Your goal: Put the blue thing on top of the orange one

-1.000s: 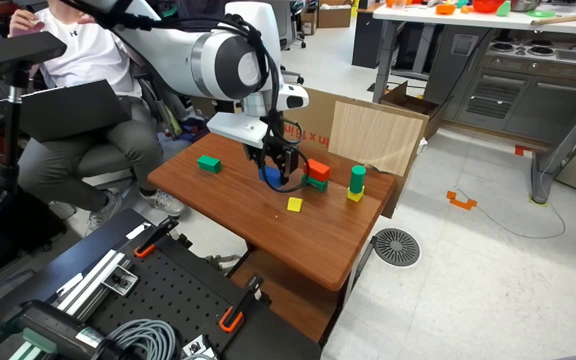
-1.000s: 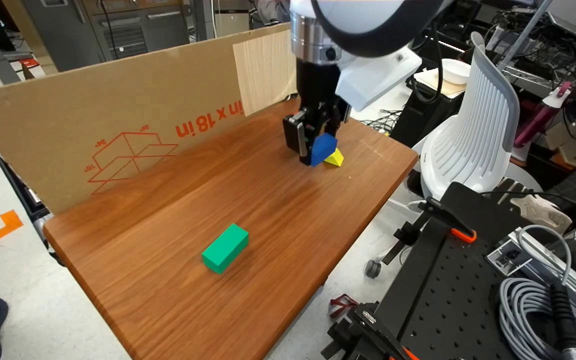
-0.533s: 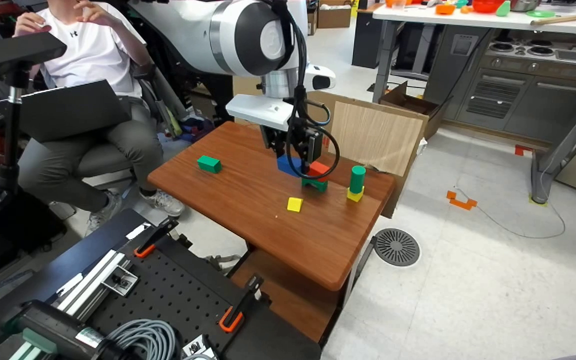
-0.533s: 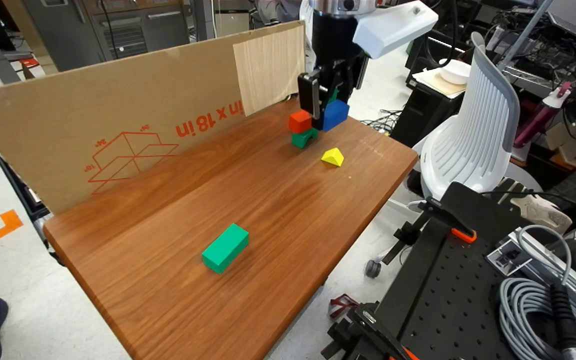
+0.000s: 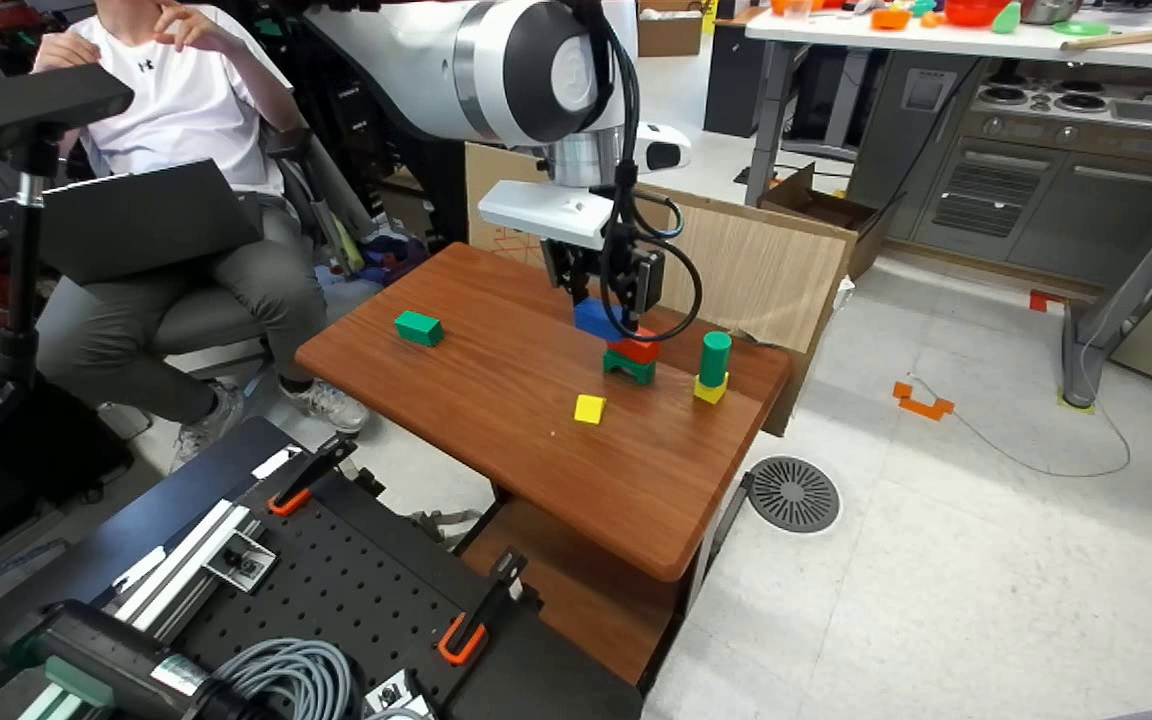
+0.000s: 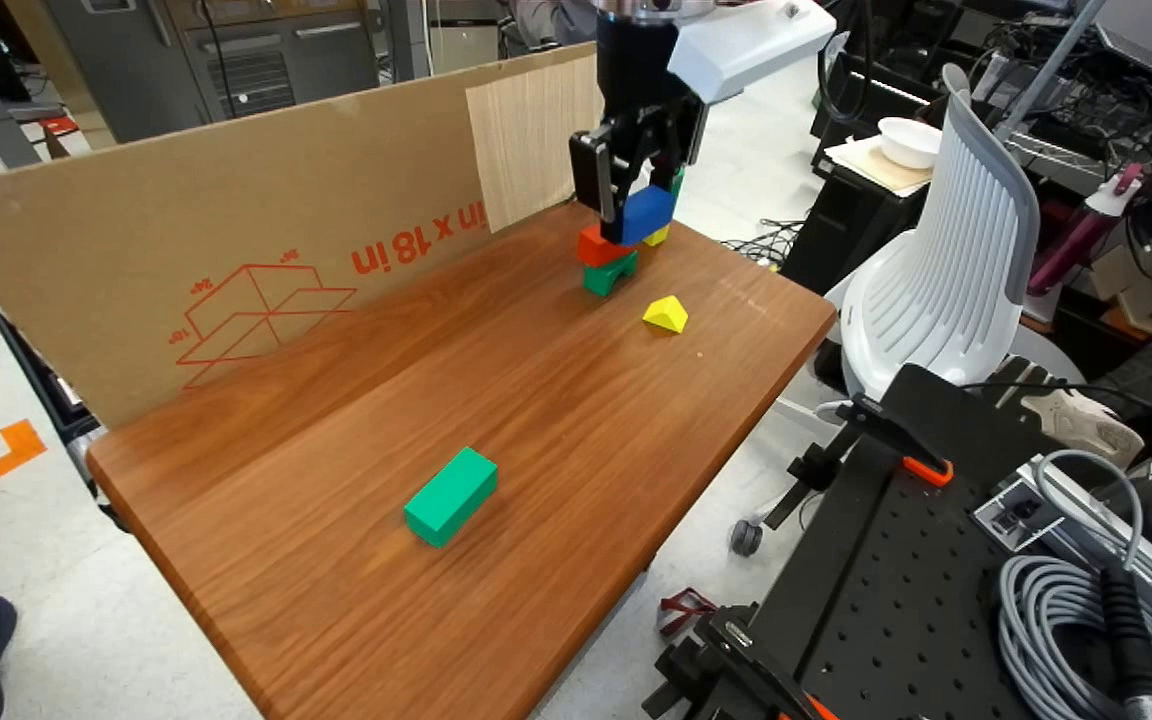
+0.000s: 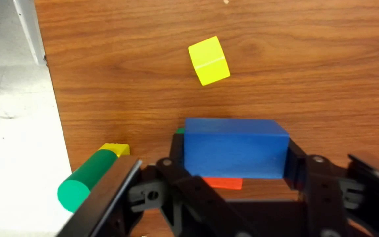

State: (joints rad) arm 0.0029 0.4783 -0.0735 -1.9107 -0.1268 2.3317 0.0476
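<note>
The blue block [image 7: 235, 154] is held lengthwise between the two fingers of my gripper [image 7: 237, 158]. It also shows in both exterior views [image 5: 596, 320] [image 6: 648, 213], raised above the table. The orange-red block [image 5: 636, 348] lies on a green arch-shaped block [image 5: 628, 369]; this stack also shows in an exterior view, with the orange block [image 6: 598, 246] on the green one [image 6: 609, 275]. The blue block is at about the orange block's top and partly over it; I cannot tell if they touch. In the wrist view, only a strip of the orange block [image 7: 224, 183] shows below the blue one.
A green cylinder [image 5: 715, 358] stands on a yellow block [image 5: 710, 388] beside the stack. A loose yellow block [image 6: 667, 315] and a separate green block [image 6: 451, 497] lie on the wooden table [image 6: 356, 560]. A cardboard panel [image 6: 236, 250] stands along one table edge.
My gripper has carried the blue block up and across the table, from low beside the stack to partly above the orange block. The other blocks have not moved.
</note>
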